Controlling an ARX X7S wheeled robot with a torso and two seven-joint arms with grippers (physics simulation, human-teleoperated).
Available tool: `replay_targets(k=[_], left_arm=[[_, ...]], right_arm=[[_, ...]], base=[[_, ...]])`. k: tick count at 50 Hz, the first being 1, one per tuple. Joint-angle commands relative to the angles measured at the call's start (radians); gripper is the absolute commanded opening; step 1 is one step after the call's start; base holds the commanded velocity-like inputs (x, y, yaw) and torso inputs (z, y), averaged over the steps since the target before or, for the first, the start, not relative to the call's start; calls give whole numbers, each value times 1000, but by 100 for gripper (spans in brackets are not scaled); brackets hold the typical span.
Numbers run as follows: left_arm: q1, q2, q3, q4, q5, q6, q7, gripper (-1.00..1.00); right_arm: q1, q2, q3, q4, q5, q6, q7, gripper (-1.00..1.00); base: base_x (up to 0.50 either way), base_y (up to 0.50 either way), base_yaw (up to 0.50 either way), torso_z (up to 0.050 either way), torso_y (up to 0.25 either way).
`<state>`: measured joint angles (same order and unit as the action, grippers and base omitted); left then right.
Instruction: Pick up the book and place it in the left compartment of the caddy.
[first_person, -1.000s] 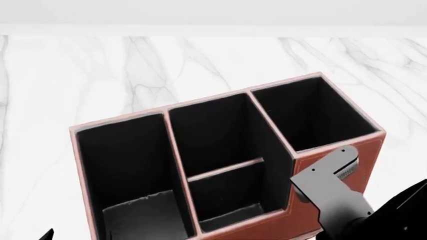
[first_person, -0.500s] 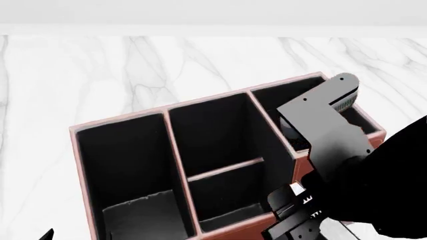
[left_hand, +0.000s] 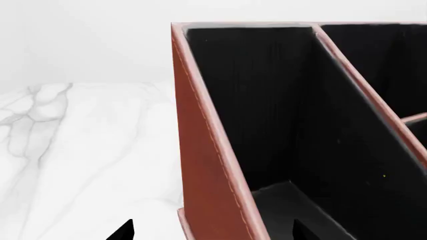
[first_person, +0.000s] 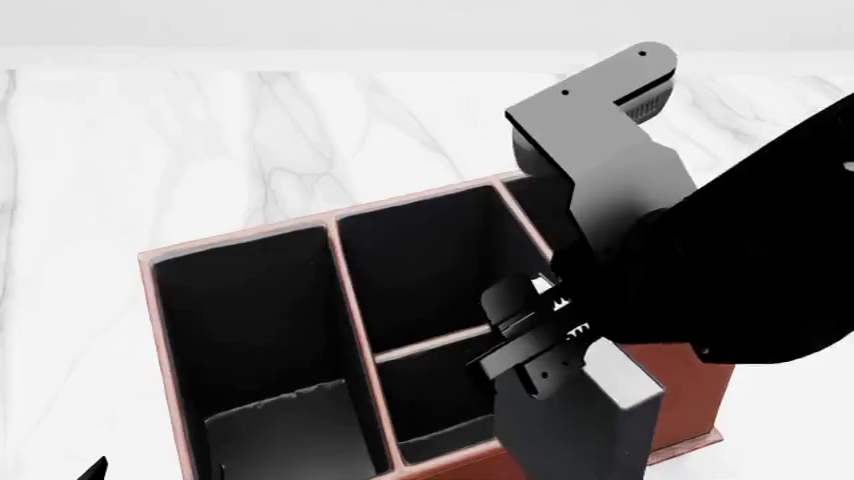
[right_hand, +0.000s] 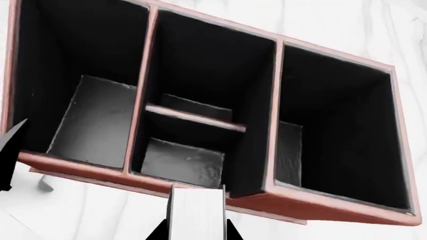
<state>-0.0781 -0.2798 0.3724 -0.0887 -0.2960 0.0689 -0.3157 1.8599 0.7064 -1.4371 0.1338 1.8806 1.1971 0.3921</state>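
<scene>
The book (first_person: 571, 428), a black-covered slab, hangs upright from my right gripper (first_person: 534, 350) over the caddy's (first_person: 158, 330) front edge by the two small middle bays. In the right wrist view its white page edges (right_hand: 195, 212) sit between the fingers of the right gripper (right_hand: 195, 233), which is shut on the book. The left compartment (first_person: 254, 330) is the long black-lined bay with a greyish floor (right_hand: 93, 125) and holds nothing. My left gripper (left_hand: 213, 232) is open, low beside the caddy's left outer wall (left_hand: 207, 150), its tips either side of the front corner.
The caddy stands on a white marbled tabletop (first_person: 200, 140). My right arm (first_person: 721, 260) covers the caddy's tall right bay in the head view; that bay (right_hand: 333, 125) shows in the right wrist view. A tip of the left gripper (first_person: 94, 468) shows at the lower left.
My right arm has risen and swung left over the caddy's right end. The book it carries has come into the head view by the middle bays. The caddy has not moved.
</scene>
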Motion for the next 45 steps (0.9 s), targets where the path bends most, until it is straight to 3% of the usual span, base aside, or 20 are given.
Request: replay_targets(k=[1, 31, 45], left_arm=[[-2, 18, -23, -4, 10, -1, 28, 100], [-11, 13, -14, -15, 2, 7, 25, 100], [-19, 14, -8, -31, 2, 13, 27, 100]], right_arm=[[34, -126, 41, 116, -124, -24, -132, -100], [93, -680, -52, 745, -400, -185, -518, -100], [74, -706, -121, 754, -344, -259, -516, -100]], base=[[0, 0, 0, 0, 0], [1, 0, -1, 0, 1], [2, 0, -3, 0, 0]])
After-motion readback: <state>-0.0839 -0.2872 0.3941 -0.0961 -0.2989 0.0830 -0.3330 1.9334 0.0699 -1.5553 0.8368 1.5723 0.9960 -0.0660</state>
